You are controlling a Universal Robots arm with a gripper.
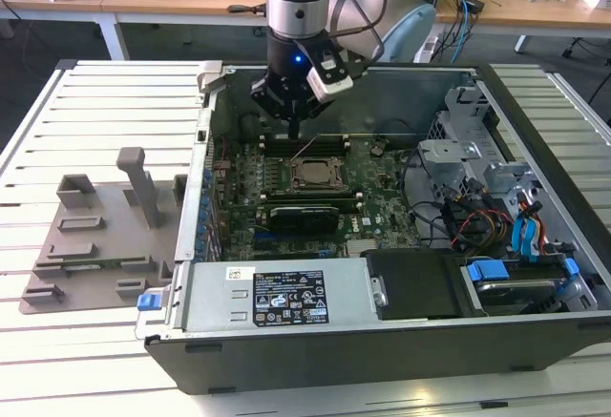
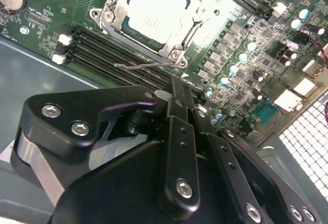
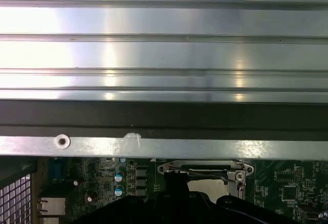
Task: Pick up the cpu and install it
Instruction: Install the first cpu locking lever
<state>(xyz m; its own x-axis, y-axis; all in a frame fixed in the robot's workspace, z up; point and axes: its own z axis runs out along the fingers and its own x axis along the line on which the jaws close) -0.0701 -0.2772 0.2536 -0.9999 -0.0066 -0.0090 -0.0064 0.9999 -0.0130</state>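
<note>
The cpu (image 1: 313, 173) lies flat in the motherboard socket inside the open computer case, its silvery top framed by the metal socket bracket. In the second wrist view the cpu (image 2: 154, 9) sits in the bracket, with a thin wire lever (image 2: 146, 65) standing up beside it. My gripper (image 1: 293, 132) hangs just behind the socket, over the memory slots, a little above the board. Its black fingers (image 2: 178, 98) are pressed together, shut, with nothing between them. In the first wrist view the socket bracket (image 3: 205, 170) shows just past the case wall.
A black graphics card (image 1: 304, 215) lies in front of the socket. The case walls (image 1: 286, 293) ring the board, with drive bays and cables (image 1: 496, 217) on the exterior view's right. A grey plastic tray (image 1: 95, 236) rests on the slatted table at the exterior view's left.
</note>
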